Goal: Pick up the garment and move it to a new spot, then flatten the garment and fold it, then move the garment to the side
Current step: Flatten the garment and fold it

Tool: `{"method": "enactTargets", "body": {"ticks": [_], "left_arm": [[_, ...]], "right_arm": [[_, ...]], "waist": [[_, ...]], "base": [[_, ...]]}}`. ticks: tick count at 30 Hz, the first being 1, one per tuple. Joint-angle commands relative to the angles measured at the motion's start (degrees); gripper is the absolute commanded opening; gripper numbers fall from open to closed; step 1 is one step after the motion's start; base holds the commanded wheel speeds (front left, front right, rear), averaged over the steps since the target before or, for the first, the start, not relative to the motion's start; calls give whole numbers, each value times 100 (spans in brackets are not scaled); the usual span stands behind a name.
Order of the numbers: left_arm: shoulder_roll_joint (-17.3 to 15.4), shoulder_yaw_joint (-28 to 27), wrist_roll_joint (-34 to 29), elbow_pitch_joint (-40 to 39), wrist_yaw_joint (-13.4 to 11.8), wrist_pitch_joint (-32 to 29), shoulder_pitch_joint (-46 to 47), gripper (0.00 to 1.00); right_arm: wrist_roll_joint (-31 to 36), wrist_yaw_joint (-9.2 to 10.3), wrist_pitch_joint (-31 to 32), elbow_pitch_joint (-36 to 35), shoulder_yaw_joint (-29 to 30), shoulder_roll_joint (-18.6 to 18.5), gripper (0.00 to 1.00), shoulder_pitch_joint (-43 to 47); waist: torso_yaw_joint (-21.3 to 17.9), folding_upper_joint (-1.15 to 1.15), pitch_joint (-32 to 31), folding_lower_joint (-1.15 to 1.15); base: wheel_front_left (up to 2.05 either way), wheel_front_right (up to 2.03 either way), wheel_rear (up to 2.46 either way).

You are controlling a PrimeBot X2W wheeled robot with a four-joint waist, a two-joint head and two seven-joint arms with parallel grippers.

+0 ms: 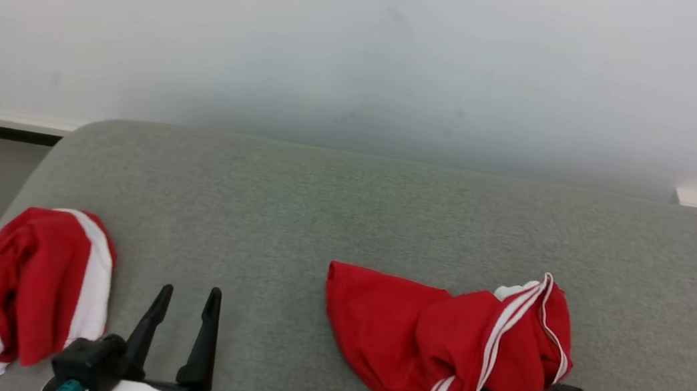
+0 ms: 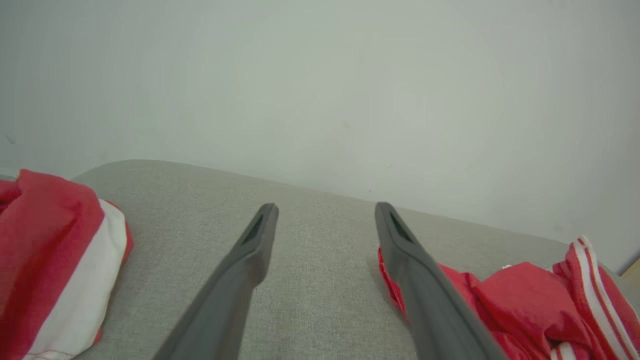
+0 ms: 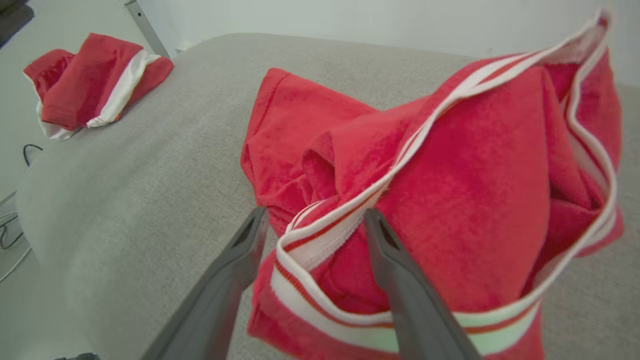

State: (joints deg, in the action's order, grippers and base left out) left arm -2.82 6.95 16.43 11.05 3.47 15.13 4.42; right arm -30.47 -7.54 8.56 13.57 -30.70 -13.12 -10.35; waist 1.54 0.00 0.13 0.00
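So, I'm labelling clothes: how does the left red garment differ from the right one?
The left garment has a broad white band; the right garment, thin striped trim. The left garment is bunched at the couch corner; the right garment spreads wider. Both are red, crumpled.

A grey upholstered cushion (image 1: 345, 222) (rounded at its far left corner) carried two things: a crumpled red garment (image 1: 436, 348) with white stripes lay right of the middle, and a bunched red-and-white garment (image 1: 33, 288) at the left edge, well apart.
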Motion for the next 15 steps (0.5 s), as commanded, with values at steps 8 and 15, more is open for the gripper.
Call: {"method": "enactTargets", "body": {"ticks": [8, 15], "left_arm": [[-15, 86, 141, 64, -67, 3, -75, 100], [-15, 81, 177, 77, -88, 3, -64, 100]], "right_arm": [[142, 10, 1091, -88, 201, 12, 0, 224], [461, 10, 1356, -657, 622, 53, 0, 352]], "waist": [[374, 0, -31, 0], [264, 0, 14, 0]], "base": [[0, 0, 0], [0, 0, 0]]}}
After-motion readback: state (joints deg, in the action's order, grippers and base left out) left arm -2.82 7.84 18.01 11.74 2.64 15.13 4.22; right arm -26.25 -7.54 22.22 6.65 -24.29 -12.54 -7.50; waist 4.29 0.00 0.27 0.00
